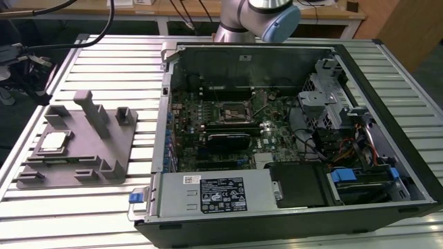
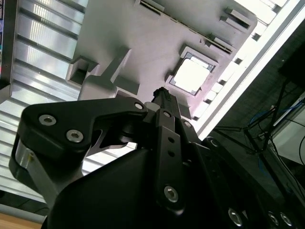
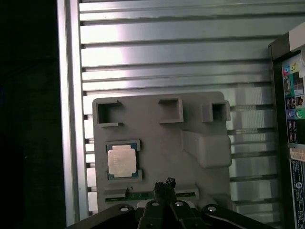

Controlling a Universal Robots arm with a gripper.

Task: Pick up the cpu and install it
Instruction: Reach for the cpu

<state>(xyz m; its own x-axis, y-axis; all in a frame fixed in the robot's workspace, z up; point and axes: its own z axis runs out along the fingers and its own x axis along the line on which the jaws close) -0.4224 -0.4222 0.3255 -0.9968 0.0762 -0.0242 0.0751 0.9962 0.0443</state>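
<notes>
The cpu (image 1: 54, 141), a small square chip with a shiny metal top, lies flat in a recess of the grey fixture block (image 1: 104, 150) at the exterior view's left. Both wrist views look down on it from well above: the cpu (image 3: 121, 161) (image 2: 190, 76) sits in its framed pocket. My gripper (image 3: 164, 183) hangs over the fixture, its dark fingertips (image 2: 162, 93) drawn together with nothing between them, a little to one side of the chip. The motherboard socket (image 1: 232, 110) with its metal frame sits inside the open computer case (image 1: 374, 93).
The case lies on a slatted aluminium table (image 1: 104, 57). The fixture carries upright posts (image 1: 93, 111) and small pockets. The arm's elbow (image 1: 266, 15) rises behind the case. A power supply (image 1: 215, 194) and drive bays fill the case's front.
</notes>
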